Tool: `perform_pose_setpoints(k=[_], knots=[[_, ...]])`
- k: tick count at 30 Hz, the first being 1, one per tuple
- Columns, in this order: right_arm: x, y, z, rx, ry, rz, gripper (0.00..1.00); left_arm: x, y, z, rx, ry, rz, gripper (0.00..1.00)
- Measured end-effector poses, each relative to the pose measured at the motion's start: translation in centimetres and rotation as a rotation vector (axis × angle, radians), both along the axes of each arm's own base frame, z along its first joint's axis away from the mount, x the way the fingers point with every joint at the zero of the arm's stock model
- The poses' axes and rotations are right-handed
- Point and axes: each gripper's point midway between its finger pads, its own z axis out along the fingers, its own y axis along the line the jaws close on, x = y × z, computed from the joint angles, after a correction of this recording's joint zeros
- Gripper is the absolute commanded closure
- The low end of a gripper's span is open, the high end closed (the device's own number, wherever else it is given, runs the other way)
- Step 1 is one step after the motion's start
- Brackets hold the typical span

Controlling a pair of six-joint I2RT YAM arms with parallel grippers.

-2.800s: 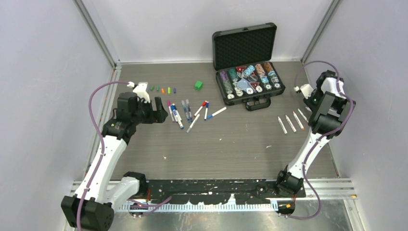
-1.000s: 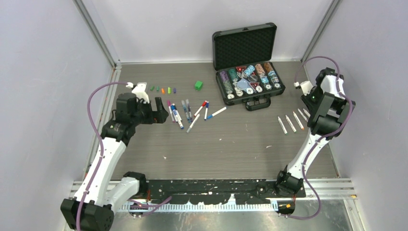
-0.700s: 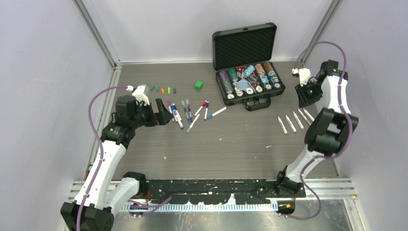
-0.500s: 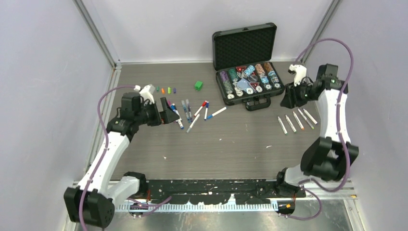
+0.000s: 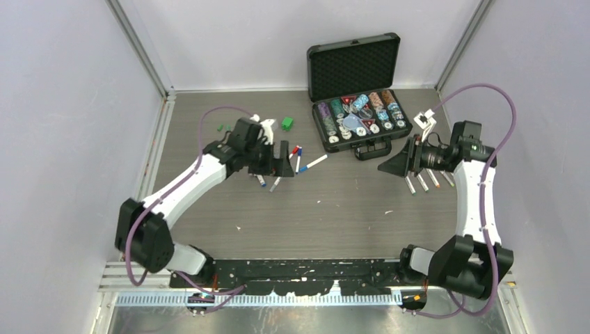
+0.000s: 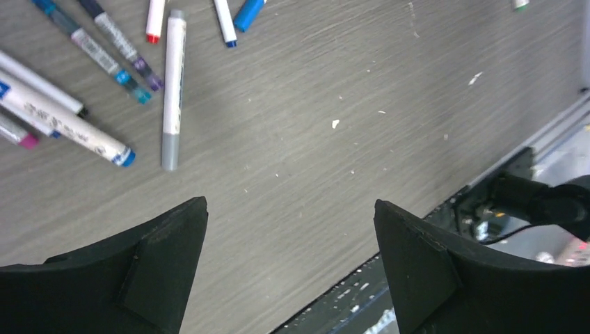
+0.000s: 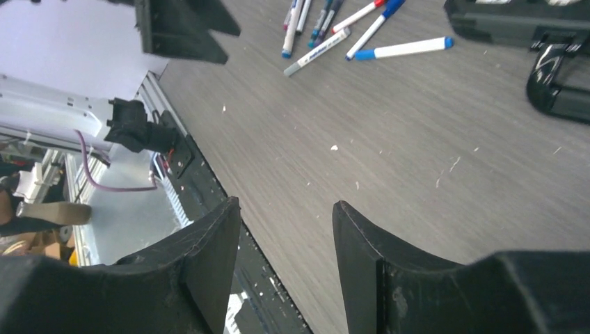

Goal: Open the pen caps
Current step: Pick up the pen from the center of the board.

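Note:
Several capped pens (image 5: 298, 158) lie in a loose cluster left of centre; the left wrist view shows them at the upper left, among them a grey-capped one (image 6: 171, 83). My left gripper (image 5: 275, 164) hovers over this cluster, open (image 6: 290, 203), with only bare table between its fingers. A few white pens (image 5: 421, 183) lie at the right, beside my right gripper (image 5: 391, 165), which is open and empty (image 7: 285, 203) and points left toward the cluster (image 7: 327, 28). Two green ones of the loose pen caps (image 5: 221, 127) show behind the left arm; the others are hidden.
An open black case of poker chips (image 5: 358, 118) stands at the back right, its handle (image 7: 556, 76) near the right gripper. A small green cube (image 5: 286, 123) sits behind the left gripper. The table's near edge and rail (image 7: 174, 153) lie at the left in the right wrist view.
The left arm swung right from the table's left side to above the pen cluster. The right arm swung out from the right wall toward the middle, and its jaws opened wider.

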Motion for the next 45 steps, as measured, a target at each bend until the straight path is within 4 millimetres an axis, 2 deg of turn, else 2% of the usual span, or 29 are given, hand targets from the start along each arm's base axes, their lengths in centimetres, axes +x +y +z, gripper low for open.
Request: perform_pose_setpoints(k=[3, 7, 13, 18, 24, 29, 36, 45], knots=[[-1.4, 0.6, -0.5, 0.018, 0.005, -0.031, 0.36, 1.4, -1.8, -0.5, 0.070, -0.032, -0.040, 0.12], [-2.3, 0.9, -0.9, 0.016, -0.015, -0.074, 0.35, 3.0, -4.7, -1.7, 0.144, -0.055, -0.110, 0.18], [-1.2, -0.1, -1.1, -0.002, -0.018, -0.123, 0.35, 5.3, -9.3, -3.1, 0.196, -0.092, -0.234, 0.29], [-0.7, -0.5, -1.8, -0.017, 0.016, -0.138, 0.35, 7.4, -11.4, -4.5, 0.249, -0.111, -0.309, 0.40], [-0.7, -0.6, -2.0, -0.026, 0.023, -0.144, 0.35, 9.8, -12.2, -6.1, 0.338, -0.130, -0.354, 0.49], [-0.6, -0.7, -2.1, -0.032, 0.024, -0.147, 0.35, 10.8, -12.0, -7.7, 0.409, -0.121, -0.382, 0.50], [-0.6, -0.8, -2.3, -0.037, 0.032, -0.150, 0.35, 11.1, -11.4, -10.2, 0.478, -0.092, -0.414, 0.51], [-0.6, -0.8, -2.5, -0.038, 0.043, -0.150, 0.35, 11.5, -11.2, -11.8, 0.525, -0.094, -0.463, 0.62]])
